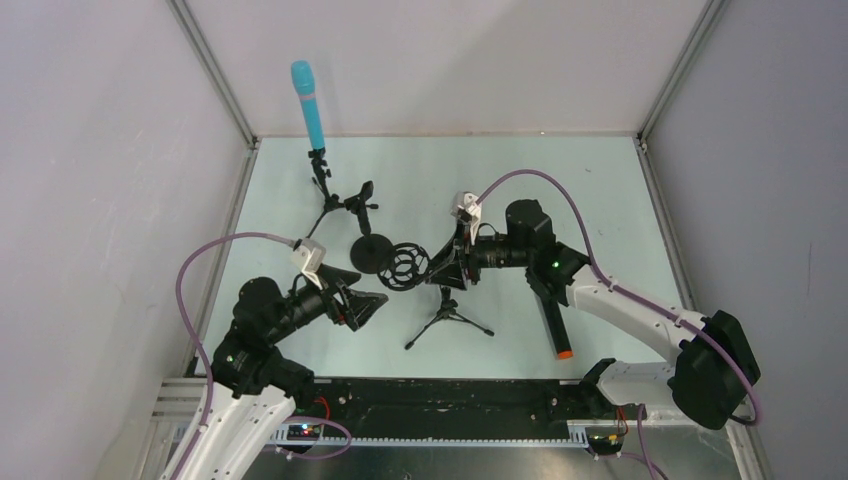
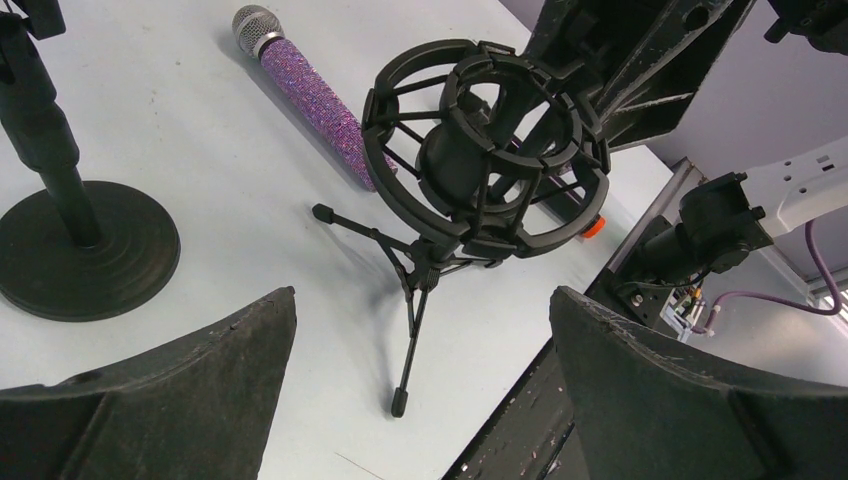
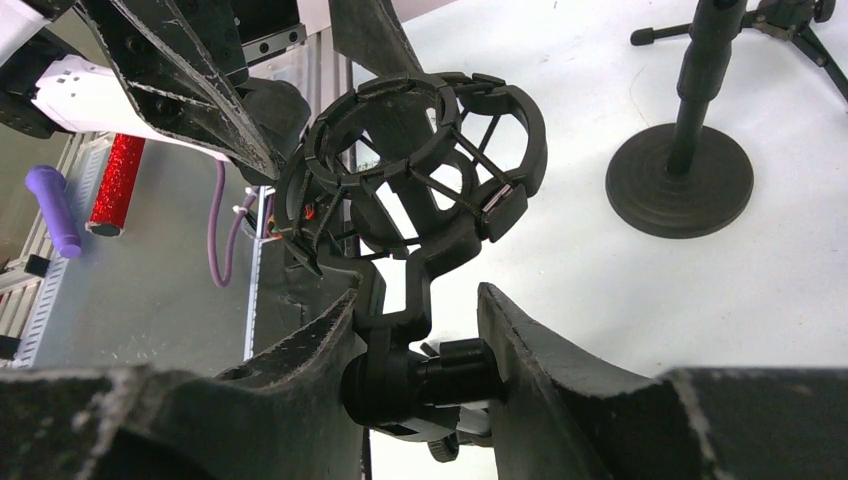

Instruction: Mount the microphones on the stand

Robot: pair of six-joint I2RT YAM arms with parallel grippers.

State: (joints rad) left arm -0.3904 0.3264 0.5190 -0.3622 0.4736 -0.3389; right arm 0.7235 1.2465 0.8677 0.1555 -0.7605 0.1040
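Observation:
A light blue microphone [image 1: 308,105] stands upright, clipped in a small tripod stand [image 1: 325,195] at the back left. The purple glitter microphone [image 2: 310,95] lies flat on the table behind the shock-mount stand [image 2: 480,160]. Under my right arm lies the black microphone [image 1: 552,320], its orange end toward the front. My right gripper [image 3: 418,300] is opening around the swivel joint [image 3: 420,385] below the empty shock-mount ring [image 3: 420,165]. My left gripper [image 2: 422,300] is open, raised, just left of that stand's tripod legs [image 1: 447,320], with nothing between its fingers.
A round-base stand [image 1: 372,252] with an empty clip sits between the two tripods. White walls close the table on three sides. The black front rail [image 1: 440,400] runs along the near edge. Beyond the table, a red glitter stick [image 3: 115,185] and a purple one [image 3: 52,208] show.

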